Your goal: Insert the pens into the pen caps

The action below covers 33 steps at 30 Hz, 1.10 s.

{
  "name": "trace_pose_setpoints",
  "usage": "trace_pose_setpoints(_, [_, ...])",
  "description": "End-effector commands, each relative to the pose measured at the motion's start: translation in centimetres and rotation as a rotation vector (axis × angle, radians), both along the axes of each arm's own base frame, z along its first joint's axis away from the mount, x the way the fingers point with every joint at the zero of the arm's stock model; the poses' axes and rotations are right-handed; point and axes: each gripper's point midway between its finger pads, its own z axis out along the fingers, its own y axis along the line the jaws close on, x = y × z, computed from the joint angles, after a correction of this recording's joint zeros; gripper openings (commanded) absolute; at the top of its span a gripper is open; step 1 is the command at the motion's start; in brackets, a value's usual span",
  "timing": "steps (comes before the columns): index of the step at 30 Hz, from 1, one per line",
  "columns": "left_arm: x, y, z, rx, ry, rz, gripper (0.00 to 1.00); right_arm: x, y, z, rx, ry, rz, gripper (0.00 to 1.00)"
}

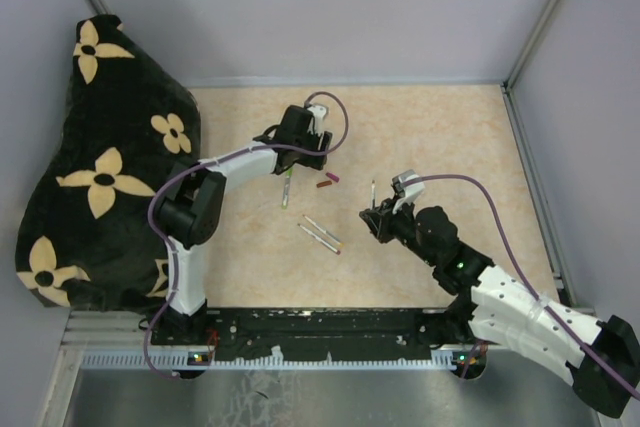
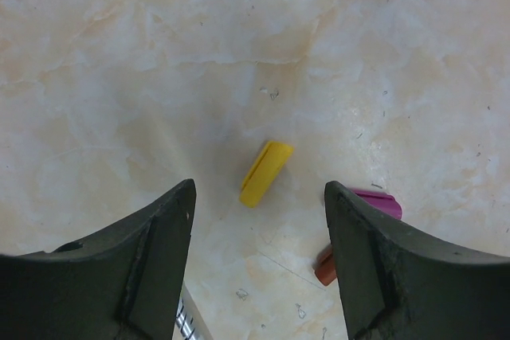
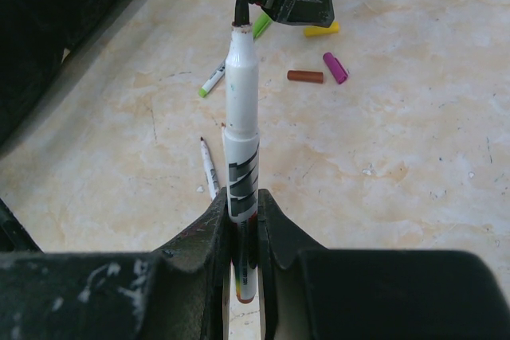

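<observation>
Three caps lie on the desk (image 1: 430, 137) close together, and the yellow cap (image 2: 266, 173) is the landmark for the coming move. Seen from the left wrist, it lies just ahead of the left gripper (image 2: 259, 205), centred between the two widely parted fingers, which hold nothing. Its long axis runs at a slant across the gap, not square to the fingers, so I judge a small wrist turn is needed before closing. The magenta cap (image 2: 378, 201) and the dark red cap (image 2: 324, 267) lie just right of the yellow cap, partly hidden by the right-hand finger. The left arm is stretched out and bent down over them.

The right gripper (image 3: 243, 220) is clamped on a white pen (image 3: 241, 117), held tip forward, its long axis aimed roughly toward the yellow cap but well apart from it. Other pens (image 1: 322, 234) lie loose on the desk between the arms.
</observation>
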Motion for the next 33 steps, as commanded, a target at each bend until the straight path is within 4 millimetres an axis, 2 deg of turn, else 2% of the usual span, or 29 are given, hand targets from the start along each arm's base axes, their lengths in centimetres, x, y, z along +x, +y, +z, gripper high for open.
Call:
trace_pose_setpoints(1, [0.3,-0.7,-0.3,-0.008,0.015,-0.021,0.71,0.6,0.1,1.7,0.029,-0.052,-0.009,0.00])
trace_pose_setpoints(16, [0.5,-0.6,-2.2,0.022,0.046,-0.013,0.65,0.6,0.2,1.6,0.026,-0.054,-0.006,0.00])
trace_pose_setpoints(33, [0.5,-0.8,-3.1,0.032,0.077,-0.022,0.54,0.6,0.2,1.6,0.025,-0.057,-0.003,0.00])
